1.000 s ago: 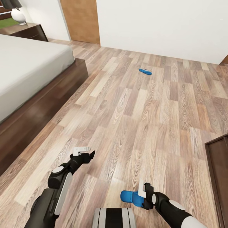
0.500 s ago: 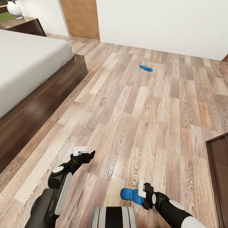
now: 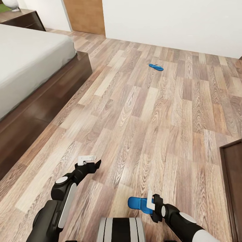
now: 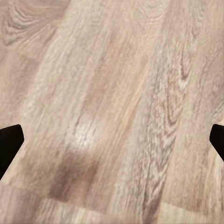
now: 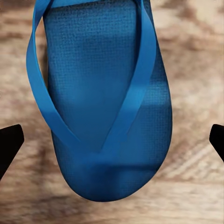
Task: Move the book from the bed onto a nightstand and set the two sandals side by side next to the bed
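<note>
Bed (image 3: 30, 64) and nightstand (image 3: 23, 18) edge-cropped.

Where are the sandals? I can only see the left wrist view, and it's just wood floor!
Observer: One blue sandal is held at the right gripper, low in the head view.
Operator: And the other one?
Observer: The second sandal lies on the floor far ahead, near the white wall.
Operator: Where's the bed?
Observer: The bed is ahead on the robot's left, apart from both sandals.
</note>
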Available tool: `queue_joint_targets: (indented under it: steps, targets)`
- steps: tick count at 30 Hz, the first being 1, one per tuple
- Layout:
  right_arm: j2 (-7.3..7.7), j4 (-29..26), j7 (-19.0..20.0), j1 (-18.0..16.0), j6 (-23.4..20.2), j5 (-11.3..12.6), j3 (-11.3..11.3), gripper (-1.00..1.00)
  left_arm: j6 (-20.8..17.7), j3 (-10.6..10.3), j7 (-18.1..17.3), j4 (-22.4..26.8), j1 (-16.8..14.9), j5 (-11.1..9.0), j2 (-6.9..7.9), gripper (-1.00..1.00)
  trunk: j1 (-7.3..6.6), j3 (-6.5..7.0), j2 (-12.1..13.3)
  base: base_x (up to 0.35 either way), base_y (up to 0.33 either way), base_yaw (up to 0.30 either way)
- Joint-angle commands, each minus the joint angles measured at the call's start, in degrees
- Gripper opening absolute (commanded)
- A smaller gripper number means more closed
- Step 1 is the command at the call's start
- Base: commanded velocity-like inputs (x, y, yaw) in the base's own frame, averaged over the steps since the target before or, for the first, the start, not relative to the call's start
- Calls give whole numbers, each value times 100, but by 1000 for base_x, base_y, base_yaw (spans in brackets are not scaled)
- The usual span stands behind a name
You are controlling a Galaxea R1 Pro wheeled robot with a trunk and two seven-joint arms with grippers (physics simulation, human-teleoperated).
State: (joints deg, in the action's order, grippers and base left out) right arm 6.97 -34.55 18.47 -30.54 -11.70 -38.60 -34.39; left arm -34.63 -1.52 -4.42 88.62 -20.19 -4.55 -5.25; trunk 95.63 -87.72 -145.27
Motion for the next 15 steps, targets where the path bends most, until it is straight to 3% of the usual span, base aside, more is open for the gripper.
queue_joint_targets:
  steps: [1, 10, 15]
  targets:
    - [6, -19, 25, -3, -28, -51, -24, 100, -35, 4, 3, 6, -2, -43, -2, 100, -1, -4, -2, 0, 0, 0]
    - [15, -19, 20, -5, 13, -51, -17, 100, -35, 3, 3, 6, -2, -38, 5, 100, -1, -4, -2, 0, 0, 0]
    - [16, -25, 24, -5, 363, -51, -15, 100, -35, 3, -2, 6, -2, -37, 7, 100, -1, -4, -2, 0, 0, 0]
